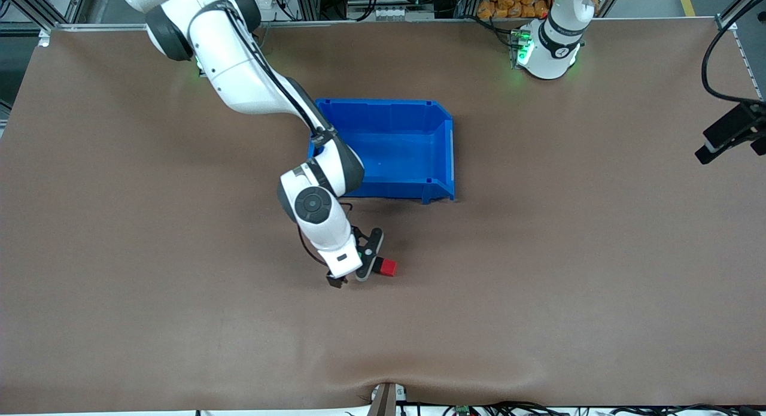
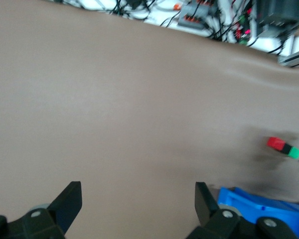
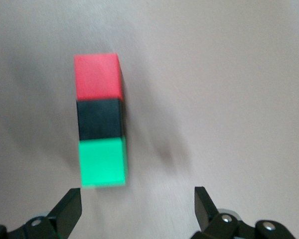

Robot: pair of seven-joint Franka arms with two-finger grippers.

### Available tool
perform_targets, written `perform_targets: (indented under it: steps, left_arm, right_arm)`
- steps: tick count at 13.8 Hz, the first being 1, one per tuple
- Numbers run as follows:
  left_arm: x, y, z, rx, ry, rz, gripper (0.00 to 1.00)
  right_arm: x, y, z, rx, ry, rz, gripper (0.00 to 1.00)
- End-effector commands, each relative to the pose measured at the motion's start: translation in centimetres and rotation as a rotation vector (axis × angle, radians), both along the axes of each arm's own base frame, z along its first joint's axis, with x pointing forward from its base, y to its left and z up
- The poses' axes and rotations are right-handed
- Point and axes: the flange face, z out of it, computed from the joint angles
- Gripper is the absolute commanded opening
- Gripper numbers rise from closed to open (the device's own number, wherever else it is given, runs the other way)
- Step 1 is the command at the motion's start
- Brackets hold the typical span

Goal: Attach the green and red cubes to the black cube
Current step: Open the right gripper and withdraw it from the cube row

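- The three small plastic blocks sit in one row on the brown table mat (image 1: 538, 284): bright red cube (image 3: 97, 77), matte black cube (image 3: 100, 119) in the middle, bright green cube (image 3: 102, 162), each touching its neighbour. Looks to me like the joining is done.
- The row lies nearer the front camera than the blue plastic bin (image 1: 446, 149), roughly mid-table.
- Right gripper (image 3: 137, 206) hovers right above the row with its fingers spread wide, holding nothing. In the front view only the red cube and part of the black one peek out beside it.
- Left gripper (image 2: 138, 201) is also wide apart and empty, up over bare mat; that arm is moving.
- If I were doing this step: lift the right gripper straight up, no sideways drift, so a fingertip doesn't clip the green end and knock the row apart. Fingers should stay wide on the way up.
- The bin has nothing in it as far as I can see, just bare blue floor.
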Motion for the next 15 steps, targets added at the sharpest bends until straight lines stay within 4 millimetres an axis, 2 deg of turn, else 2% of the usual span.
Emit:
perform_targets:
  steps: [1, 2, 4, 6, 9, 15]
  left_arm:
    - [-0.2, 2.2, -2.5, -0.040, 0.091, -0.005, 1.00]
    - [-0.4, 2.0, -3.6, -0.038, 0.121, -0.006, 1.00]
    - [-0.7, 0.6, -3.9, -0.025, 0.129, -0.031, 1.00]
    - [-1.4, -1.0, -4.7, -0.021, 0.125, -0.057, 1.00]
    - [-2.6, -1.0, -6.1, -0.016, 0.142, -0.054, 1.00]
    - [-4.6, -0.8, -3.9, 0.003, 0.128, -0.168, 1.00]
  right_arm:
    - [0.1, -3.8, 4.4, -0.020, 0.075, -0.054, 1.00]
    - [0.6, -5.3, 5.6, -0.025, 0.091, -0.075, 1.00]
    - [1.4, -7.9, 8.4, -0.024, 0.107, -0.112, 1.00]
    - [2.0, -11.6, 9.8, -0.020, 0.116, -0.173, 1.00]
    - [1.6, -17.1, 12.4, -0.005, 0.123, -0.318, 1.00]
    - [-0.1, -31.5, 18.6, 0.039, 0.118, -0.635, 1.00]
